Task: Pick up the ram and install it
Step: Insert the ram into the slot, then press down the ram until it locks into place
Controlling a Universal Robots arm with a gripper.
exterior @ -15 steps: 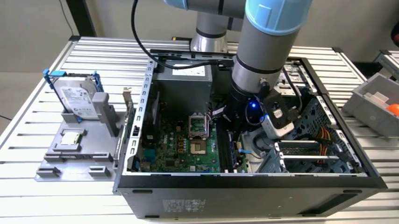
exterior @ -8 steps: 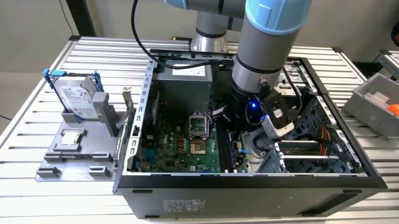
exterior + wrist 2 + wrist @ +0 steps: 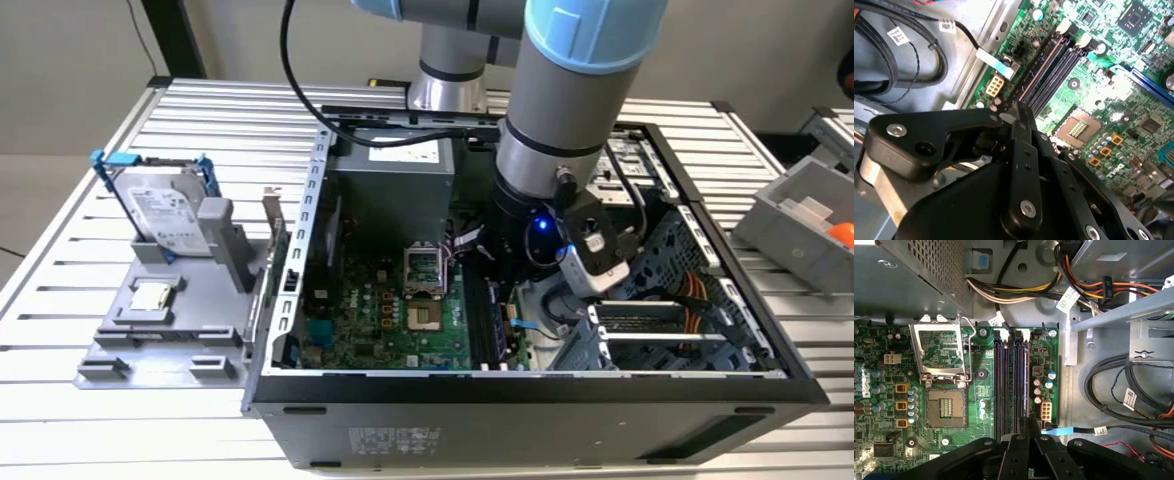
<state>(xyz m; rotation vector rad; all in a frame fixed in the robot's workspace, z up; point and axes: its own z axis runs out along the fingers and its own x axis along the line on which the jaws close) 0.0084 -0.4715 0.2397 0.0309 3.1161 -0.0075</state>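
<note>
Down inside the open case [image 3: 534, 395], your arm [image 3: 574, 110] reaches in from above and the claw [image 3: 1016, 117] sits right over the memory slots [image 3: 1011, 385] on the green board [image 3: 387, 320]. You can see the fingers [image 3: 1021, 150] pinched narrow, clamped on the ram [image 3: 1036, 65]. That's the thin dark stick running edge-on away from the fingertips in the second wrist view, lined up along the slots beside the white connector [image 3: 995, 86]. In the first wrist view the ram [image 3: 1026, 382] looks like a dark line over the slot nearest the board's edge, just past the fingertips [image 3: 1029, 427]. Can't tell you if it's fully seated or just resting on top.

The empty CPU socket [image 3: 944, 407] with its lifted metal frame [image 3: 941, 352] sits just beside the slots. Cable bundles [image 3: 1119, 390] lie in the bay on the other side.

Outside the case, on the slatted surface [image 3: 80, 240] toward the exterior view's left, a grey fixture [image 3: 174, 330] holds the drive [image 3: 167, 215] upright in its blue frame, with the small square chip [image 3: 151, 294] lying flat near it. A grey bin [image 3: 801, 215] sits at the exterior view's right.
</note>
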